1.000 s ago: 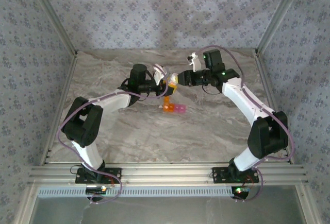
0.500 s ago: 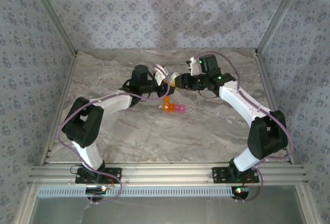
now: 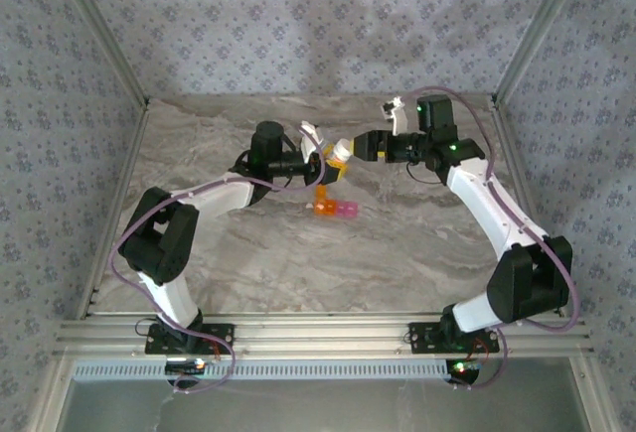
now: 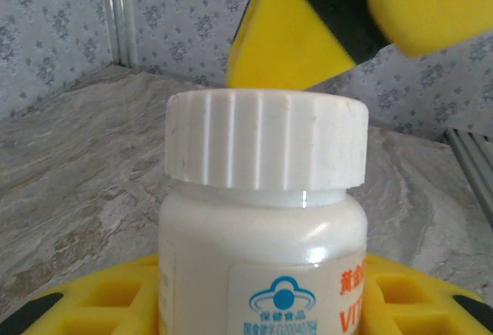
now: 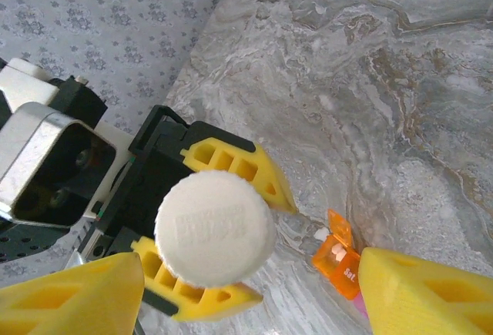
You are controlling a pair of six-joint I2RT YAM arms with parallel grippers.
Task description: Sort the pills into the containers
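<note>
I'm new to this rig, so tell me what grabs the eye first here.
A capped white bottle is clamped in the left fingers above mid-table. The right fingers hang spread wide over its ribbed cap, not touching it. Close by, the joined orange and pink containers lie on the marble table.

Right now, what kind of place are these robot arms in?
Probably a robot test booth, not a home: two arms bolted to a metal rail, a marble-look table, and flowery walls held by metal posts.
</note>
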